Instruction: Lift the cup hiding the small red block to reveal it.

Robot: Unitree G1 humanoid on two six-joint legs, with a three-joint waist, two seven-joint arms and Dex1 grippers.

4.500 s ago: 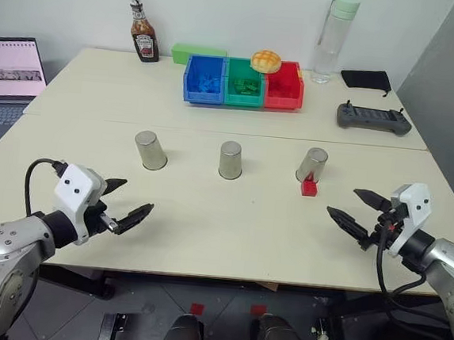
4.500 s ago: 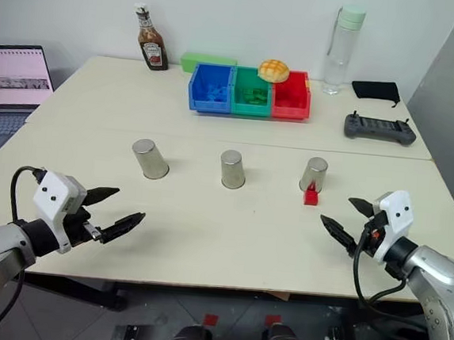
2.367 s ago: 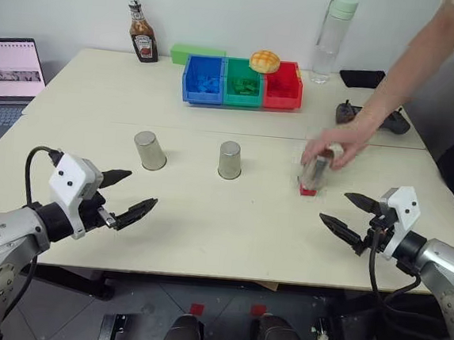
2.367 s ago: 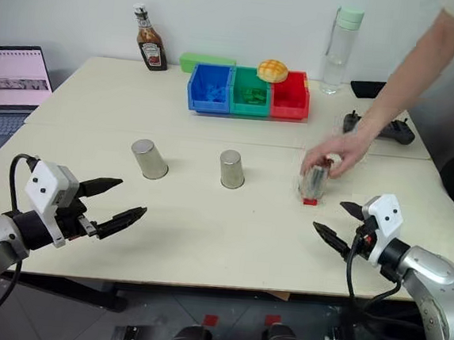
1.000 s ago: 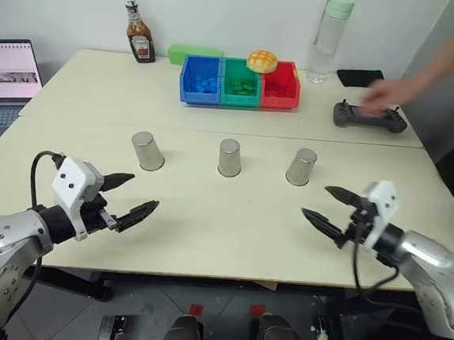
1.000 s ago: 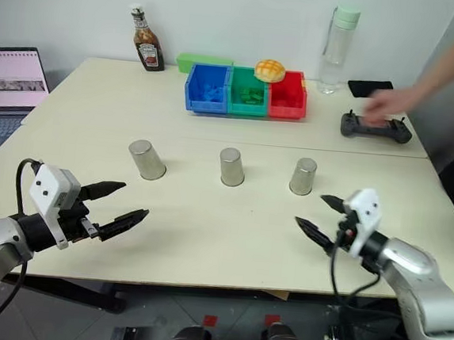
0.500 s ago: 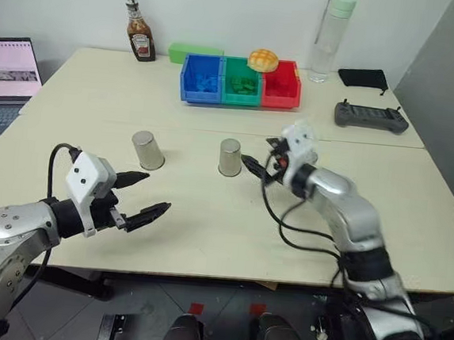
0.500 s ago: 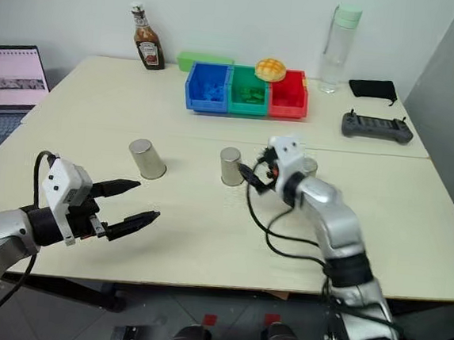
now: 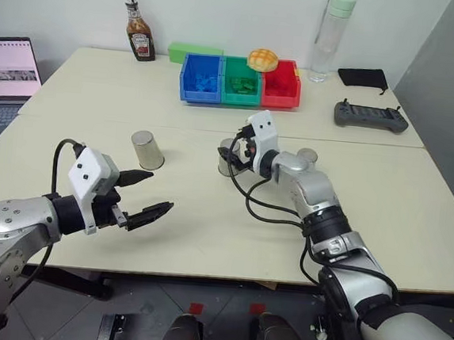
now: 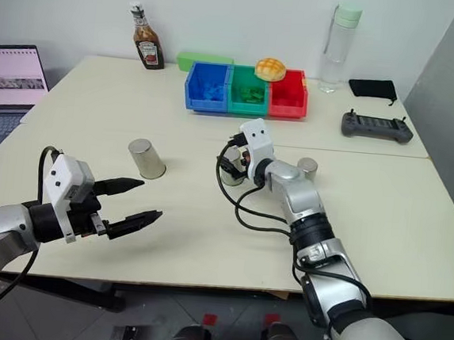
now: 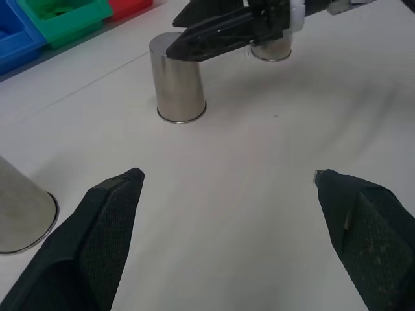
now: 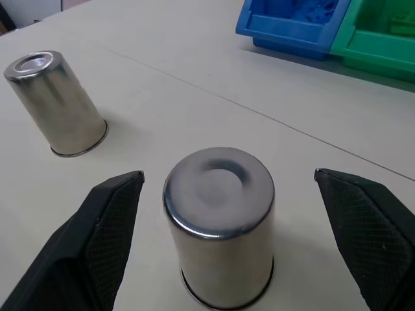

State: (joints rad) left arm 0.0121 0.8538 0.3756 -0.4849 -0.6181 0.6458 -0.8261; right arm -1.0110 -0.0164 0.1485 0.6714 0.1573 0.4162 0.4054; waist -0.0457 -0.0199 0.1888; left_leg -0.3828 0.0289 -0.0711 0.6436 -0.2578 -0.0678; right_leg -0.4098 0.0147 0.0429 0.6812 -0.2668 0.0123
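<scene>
Right gripper (image 12: 227, 194) wide open, one finger each side of middle cup (image 12: 219, 227), not touching. Left gripper (image 9: 147, 195) wide open, empty, near left cup (image 9: 147, 149).

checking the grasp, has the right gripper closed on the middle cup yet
No, in the right wrist view the right gripper is open, its two fingers standing apart on either side of the middle cup without touching it.

Bright, even indoor light falls on the pale table (image 9: 207, 216), casting only soft, faint shadows. The middle cup (image 12: 219, 223) carries a dull sheen on its top. Head views are sharp; the wrist views look slightly soft.
</scene>
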